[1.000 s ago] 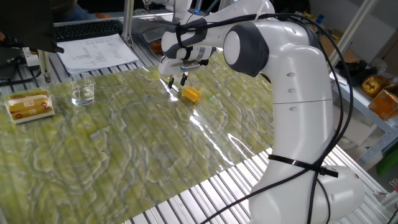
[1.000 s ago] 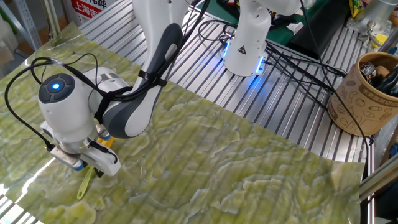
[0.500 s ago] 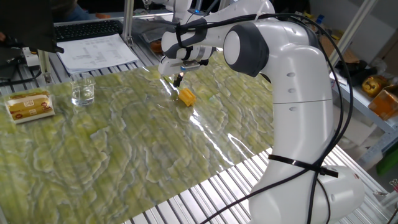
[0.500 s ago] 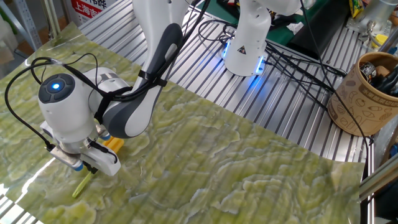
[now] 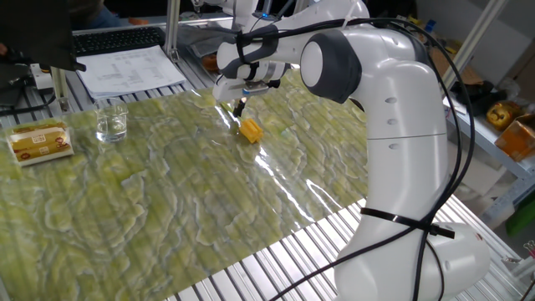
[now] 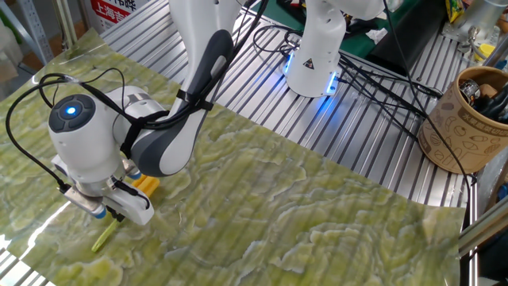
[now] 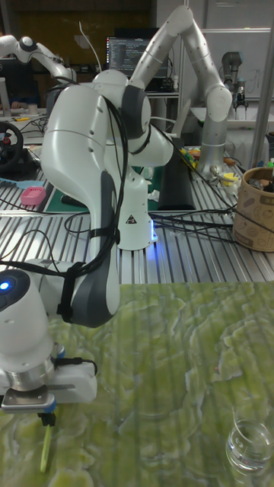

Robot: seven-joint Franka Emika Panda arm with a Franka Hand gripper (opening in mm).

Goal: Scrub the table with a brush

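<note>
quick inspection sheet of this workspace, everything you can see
surface: table, green marbled sheet over metal slats, wrinkled and glossy
job's things: brush, yellow head on the sheet, handle nearly flat in the gripper
clutter: glass; yellow packet; papers
grippers: gripper shut on the brush handle
cables: black bundle across the slats by the arm base
surroundings: brown cup of tools, keyboard, second arm behind

Three elevated fixed views around one table (image 5: 167, 209)
</note>
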